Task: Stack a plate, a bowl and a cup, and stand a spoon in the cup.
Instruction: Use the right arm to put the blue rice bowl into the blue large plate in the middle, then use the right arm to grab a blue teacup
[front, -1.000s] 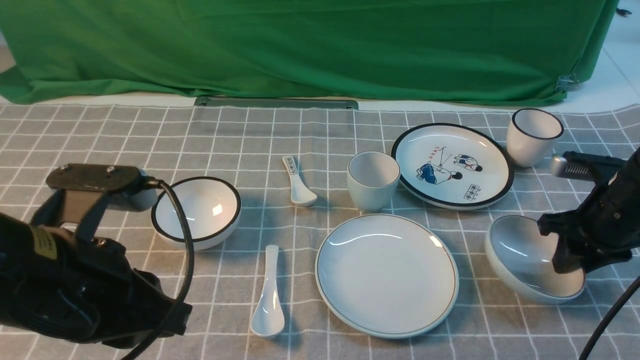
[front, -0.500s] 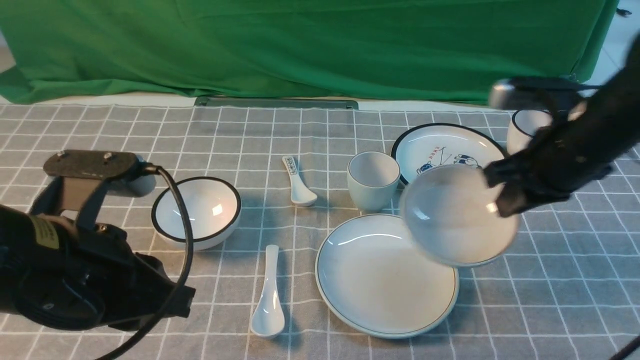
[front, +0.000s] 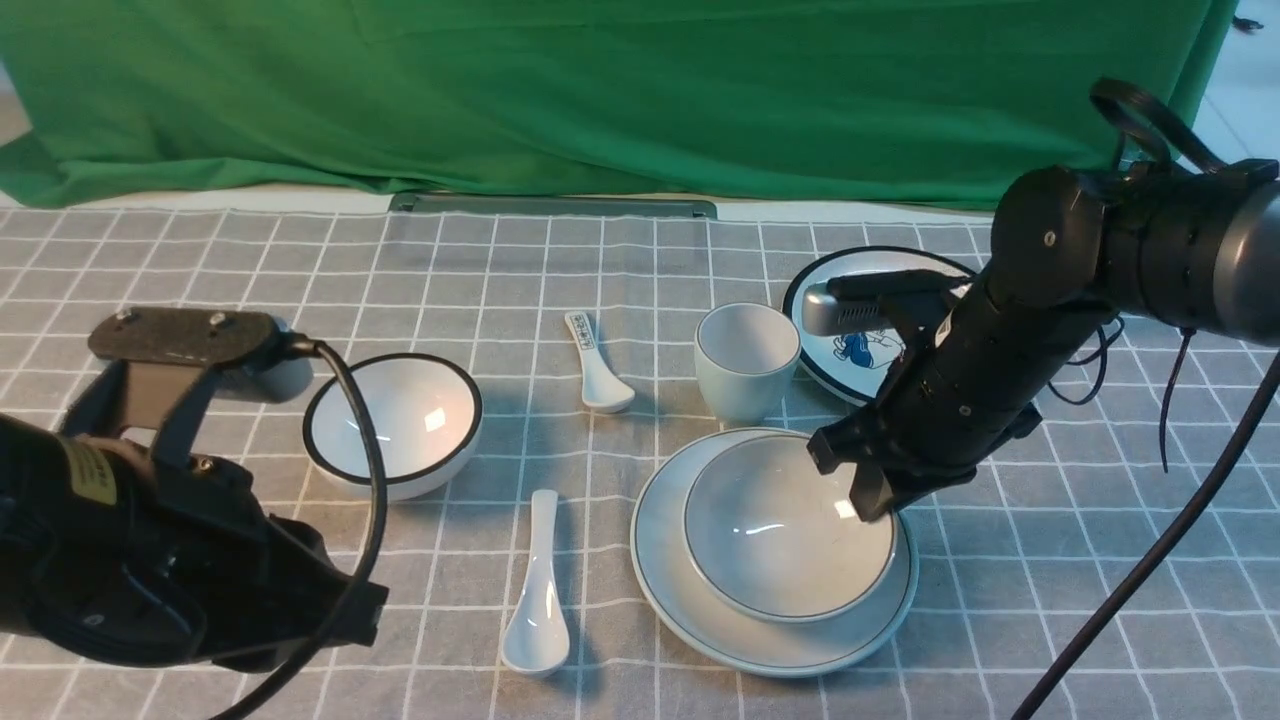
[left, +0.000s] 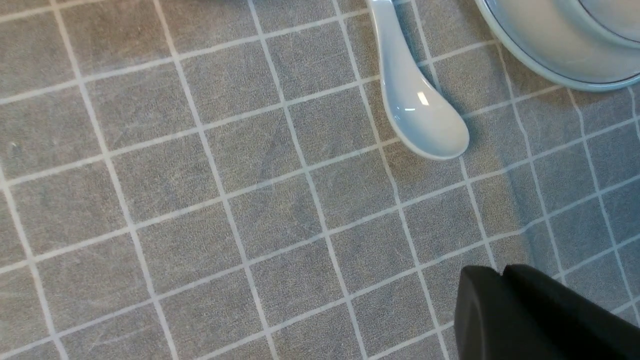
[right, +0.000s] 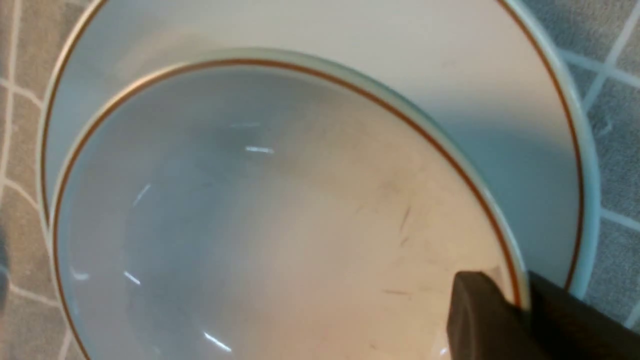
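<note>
My right hand (right: 522, 297) grips the bowl (front: 775, 540) by its rim, seated in the plate (front: 658, 545). The cup (front: 745, 365) stands just behind, and my arm half hides the cartoon plate (front: 865, 352). My left hand (left: 502, 275) is closed and empty, near the spoon (left: 415, 110).

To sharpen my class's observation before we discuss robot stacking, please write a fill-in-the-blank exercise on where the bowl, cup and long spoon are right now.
1. The bowl sits on the plate, its rim between the jaws of the robot's ____ arm.
2. The grey-green cup stands beyond the plate, upright and ____.
3. The long plain spoon lies flat on the checked cloth, on the plate's ____ side.
Missing words: right; empty; left.
</note>
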